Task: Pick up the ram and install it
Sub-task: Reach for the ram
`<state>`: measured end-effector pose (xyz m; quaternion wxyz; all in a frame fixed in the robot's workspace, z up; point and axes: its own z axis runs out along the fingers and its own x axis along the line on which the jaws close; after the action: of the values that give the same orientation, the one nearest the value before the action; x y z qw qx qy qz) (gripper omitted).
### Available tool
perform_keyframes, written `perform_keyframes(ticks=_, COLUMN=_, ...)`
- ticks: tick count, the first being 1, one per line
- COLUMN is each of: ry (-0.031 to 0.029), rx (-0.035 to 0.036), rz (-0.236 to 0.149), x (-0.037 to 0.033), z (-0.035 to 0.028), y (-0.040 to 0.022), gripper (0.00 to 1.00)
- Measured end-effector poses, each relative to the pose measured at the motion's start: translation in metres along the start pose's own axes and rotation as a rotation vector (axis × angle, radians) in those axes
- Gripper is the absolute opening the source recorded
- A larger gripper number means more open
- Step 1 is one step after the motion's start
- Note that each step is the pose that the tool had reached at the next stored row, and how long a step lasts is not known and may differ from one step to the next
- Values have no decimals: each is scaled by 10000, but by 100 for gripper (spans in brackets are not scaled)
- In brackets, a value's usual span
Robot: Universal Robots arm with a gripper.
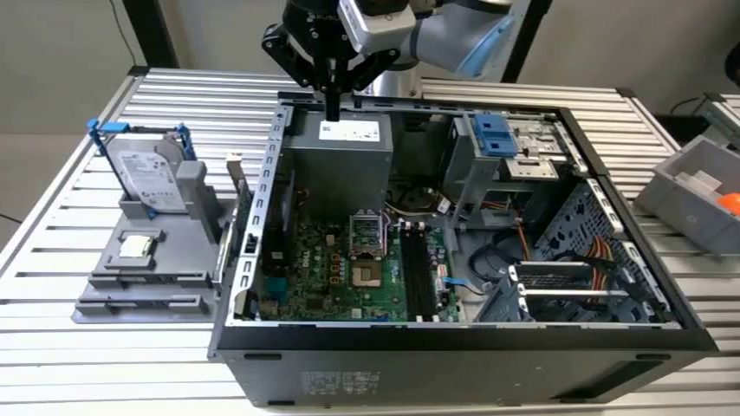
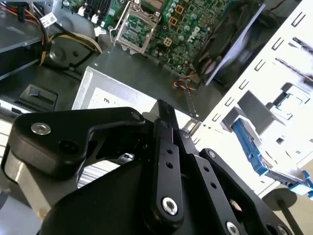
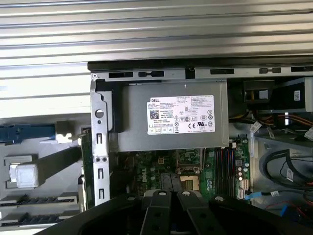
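My gripper (image 1: 333,114) hangs above the back of the open computer case, over the grey power supply (image 1: 338,156), fingers pointing down. Its black fingers (image 2: 164,117) are pressed together with nothing between them. The ram (image 1: 237,198) looks like a thin dark stick standing on edge in the grey fixture just outside the case's wall, on the exterior view's left. It shows as a narrow green strip (image 3: 86,166) in the first wrist view. The gripper is well apart from it, higher and further back. The green motherboard (image 1: 347,269) with long black slots (image 1: 422,277) lies on the case floor.
The grey fixture (image 1: 145,260) on the exterior view's left holds a hard drive (image 1: 151,173) in a blue frame. Inside the case are a drive cage with a blue latch (image 1: 494,134), cables (image 1: 543,251) and an empty processor socket (image 1: 366,234). A grey bin (image 1: 699,195) stands at the right edge.
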<state>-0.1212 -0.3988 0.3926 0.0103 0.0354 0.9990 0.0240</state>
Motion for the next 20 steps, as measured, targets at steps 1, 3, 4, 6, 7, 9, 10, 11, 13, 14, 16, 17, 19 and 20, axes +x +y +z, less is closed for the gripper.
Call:
perform_keyframes(ticks=1, ry=0, rx=0, rz=0, x=0, z=0, y=0, gripper=0)
perform_keyframes(ticks=3, ry=0, rx=0, rz=0, x=0, z=0, y=0, gripper=0)
perform_keyframes(ticks=4, ry=1, rx=1, rz=0, x=0, z=0, y=0, gripper=0)
perform_keyframes(ticks=6, ry=0, rx=1, rz=0, x=0, z=0, y=0, gripper=0)
perform_keyframes(ticks=7, ry=0, rx=0, rz=0, x=0, z=0, y=0, gripper=0)
perform_keyframes(ticks=9, ry=0, rx=0, rz=0, x=0, z=0, y=0, gripper=0)
perform_keyframes(ticks=10, ry=0, rx=0, rz=0, x=0, z=0, y=0, gripper=0)
perform_keyframes(ticks=11, ry=0, rx=0, rz=0, x=0, z=0, y=0, gripper=0)
perform_keyframes(ticks=13, ry=-1, rx=0, rz=-1, x=2, z=0, y=0, gripper=0)
perform_keyframes(ticks=14, ry=0, rx=0, rz=0, x=3, z=0, y=0, gripper=0)
perform_keyframes(ticks=16, ry=0, rx=0, rz=0, x=5, z=0, y=0, gripper=0)
perform_keyframes(ticks=17, ry=0, rx=1, rz=0, x=6, z=0, y=0, gripper=0)
perform_keyframes(ticks=19, ry=0, rx=0, rz=0, x=9, z=0, y=0, gripper=0)
perform_keyframes(ticks=20, ry=0, rx=0, rz=0, x=11, z=0, y=-1, gripper=0)
